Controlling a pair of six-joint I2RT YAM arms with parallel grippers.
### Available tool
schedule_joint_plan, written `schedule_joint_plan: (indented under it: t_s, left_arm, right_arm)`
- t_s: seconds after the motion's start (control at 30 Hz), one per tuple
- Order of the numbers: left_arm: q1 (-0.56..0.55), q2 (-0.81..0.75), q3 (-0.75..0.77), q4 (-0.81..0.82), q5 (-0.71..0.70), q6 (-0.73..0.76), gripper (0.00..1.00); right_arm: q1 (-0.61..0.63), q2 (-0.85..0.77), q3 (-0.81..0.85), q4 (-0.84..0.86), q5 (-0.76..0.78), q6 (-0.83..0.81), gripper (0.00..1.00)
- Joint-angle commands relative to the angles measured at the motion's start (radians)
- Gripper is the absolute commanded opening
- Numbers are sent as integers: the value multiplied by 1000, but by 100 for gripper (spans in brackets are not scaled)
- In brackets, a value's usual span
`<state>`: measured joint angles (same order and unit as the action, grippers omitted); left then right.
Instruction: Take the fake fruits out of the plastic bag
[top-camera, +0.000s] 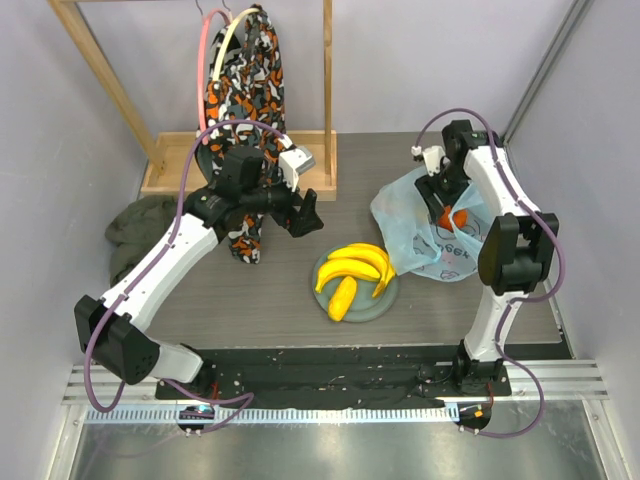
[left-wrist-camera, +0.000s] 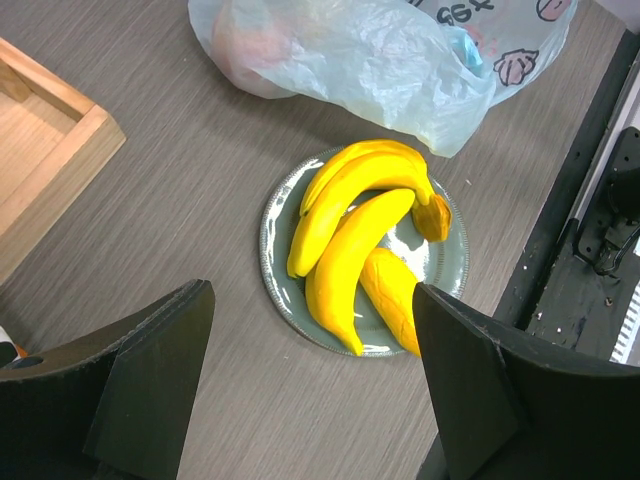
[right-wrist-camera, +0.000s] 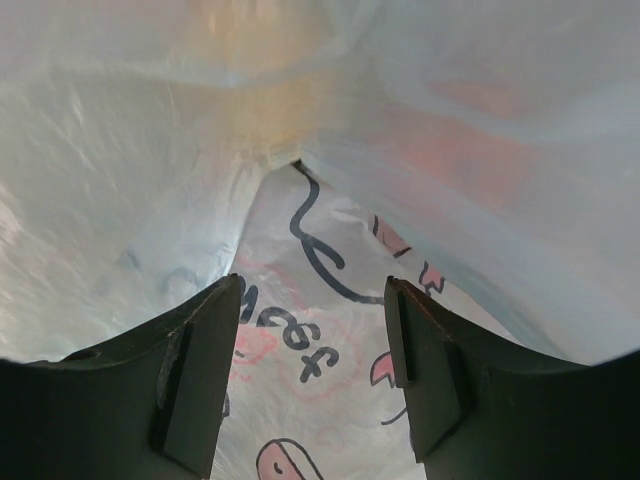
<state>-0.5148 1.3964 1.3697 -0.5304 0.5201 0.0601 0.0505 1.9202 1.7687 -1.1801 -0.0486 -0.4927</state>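
The light-blue plastic bag (top-camera: 420, 240) lies at the right of the table; it also shows in the left wrist view (left-wrist-camera: 380, 60). My right gripper (top-camera: 445, 203) is inside its mouth. In the right wrist view the gripper (right-wrist-camera: 312, 370) is open, with only printed bag film between the jaws. A red fruit (top-camera: 456, 218) shows beside it in the bag. The yellow banana bunch (top-camera: 355, 265) (left-wrist-camera: 360, 190) and the single yellow-orange long fruit (top-camera: 343, 297) (left-wrist-camera: 395, 300) lie on a grey-green plate (top-camera: 385, 303) (left-wrist-camera: 272, 215). My left gripper (top-camera: 303, 218) (left-wrist-camera: 315, 390) is open and empty, above the table to the left of the plate.
A wooden rack base (top-camera: 175, 165) (left-wrist-camera: 40, 150) stands at the back left, with an orange-black-white patterned cloth (top-camera: 245, 90) hanging over it. A dark green cloth (top-camera: 140, 225) lies at the left edge. A black strip runs along the near edge (top-camera: 330, 360).
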Motion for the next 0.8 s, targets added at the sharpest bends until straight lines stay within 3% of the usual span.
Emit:
schedule_joint_plan:
  t_s: [0.0, 0.1, 0.23, 0.37, 0.57, 0.6, 0.63, 0.77]
  left_arm:
    - [9, 1, 3, 32, 6, 9, 86]
    - [9, 7, 5, 33, 8, 6, 85]
    - [9, 16, 12, 32, 8, 3, 85]
    - [9, 26, 12, 24, 11, 3, 86]
    - [7, 70, 29, 24, 27, -5, 85]
    - [7, 75, 32, 26, 27, -8, 85]
    - [9, 84, 35, 26, 27, -6, 86]
    - [9, 101, 48, 15, 18, 0, 85]
  right_arm:
    - [-3, 16, 142, -19, -62, 36, 66]
    - [-3, 31, 146, -18, -41, 26, 66]
    - [-9, 62, 57, 11, 102, 11, 69]
    - [-72, 95, 52, 66, 154, 39, 79]
    - [-139, 213, 212, 59, 90, 39, 84]
    - [-144, 227, 224, 54, 70, 33, 86]
    - [-146, 250, 239, 54, 63, 26, 97]
    - [-146, 302, 245, 69, 4, 6, 100]
